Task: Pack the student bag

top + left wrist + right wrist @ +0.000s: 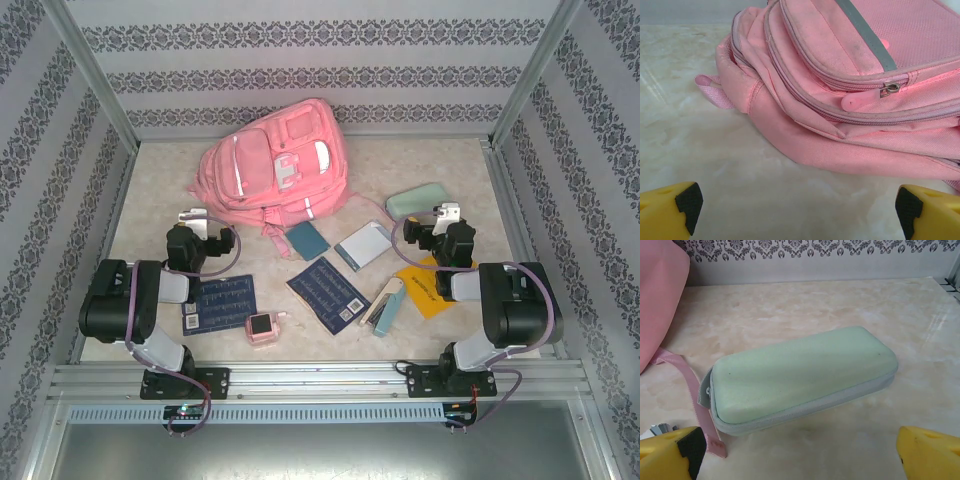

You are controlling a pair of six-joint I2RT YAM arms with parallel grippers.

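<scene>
Right now your table [150, 190] has everything laid out and, as far as you can see, nothing has gone into the bag, so I judge you're at the very 1st step.

The backpack [275, 170] lies flat at the back, left of centre, with its front pockets facing up. Your left gripper [192, 216] sits just in front of its near-left corner. In the left wrist view that gripper [800, 212] has its fingers spread wide with nothing between them, facing the backpack [805, 135], whose zips look closed.

Your right gripper [446, 212] is also spread and empty. In its own camera the gripper [797, 452] points straight at the green case [800, 375], which lies slantwise near a loose strap [692, 390].

Across the front lie the navy booklets [328, 290], a silver notebook [362, 245], a yellow card [425, 292], a teal notebook [307, 240], a stapler [385, 305] and a pink gadget [263, 328].

Your next move probably needs the bag opened before anything goes in. That means bringing the left fingers onto the zip pull [862, 100], a small flat tab on soft fabric that may shift as you tug. Meanwhile, take the case across its narrow width.
</scene>
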